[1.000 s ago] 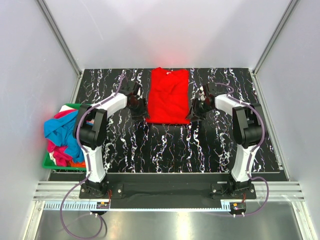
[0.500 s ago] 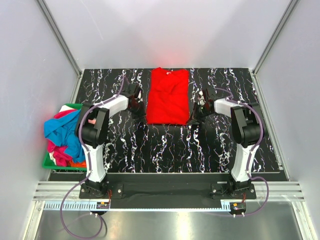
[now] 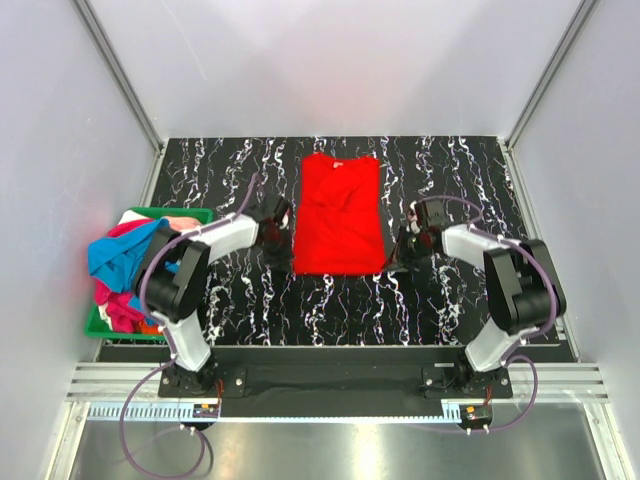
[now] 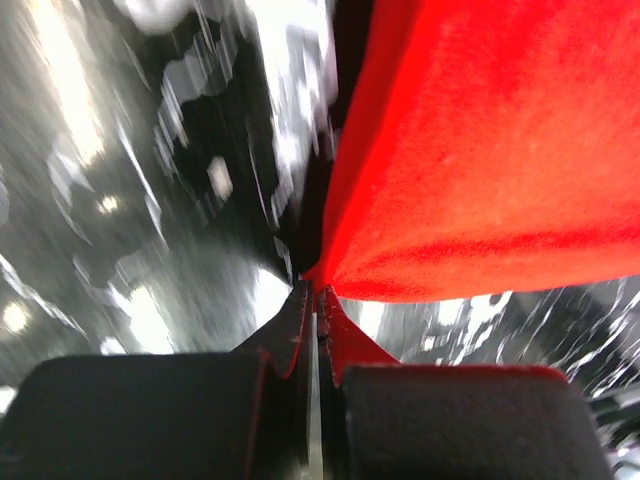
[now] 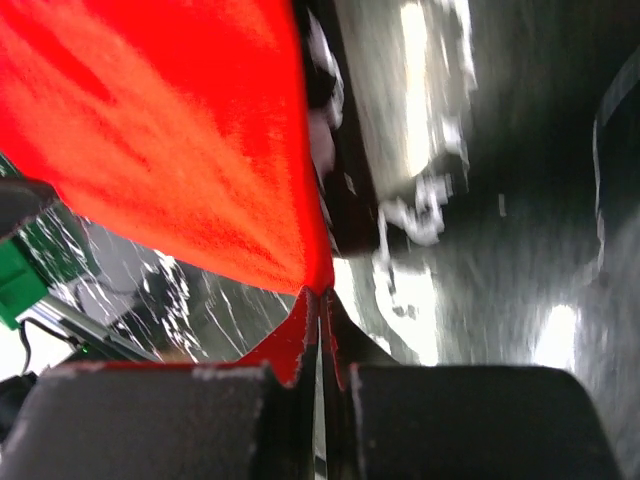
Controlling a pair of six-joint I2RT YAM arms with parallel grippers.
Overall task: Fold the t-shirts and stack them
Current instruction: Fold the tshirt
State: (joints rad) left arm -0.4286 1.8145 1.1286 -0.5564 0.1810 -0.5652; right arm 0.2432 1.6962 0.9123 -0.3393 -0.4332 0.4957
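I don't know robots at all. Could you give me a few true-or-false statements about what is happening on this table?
1. The left fingers and the right fingers both pinch the red shirt. True.
2. The red shirt sits in the bin. False: it lies on the table.
3. The bin holds other shirts. True.
4. The left fingers stand wide open. False: they are closed on the red shirt's edge.
5. The bin is at the right of the table. False: it is at the left.
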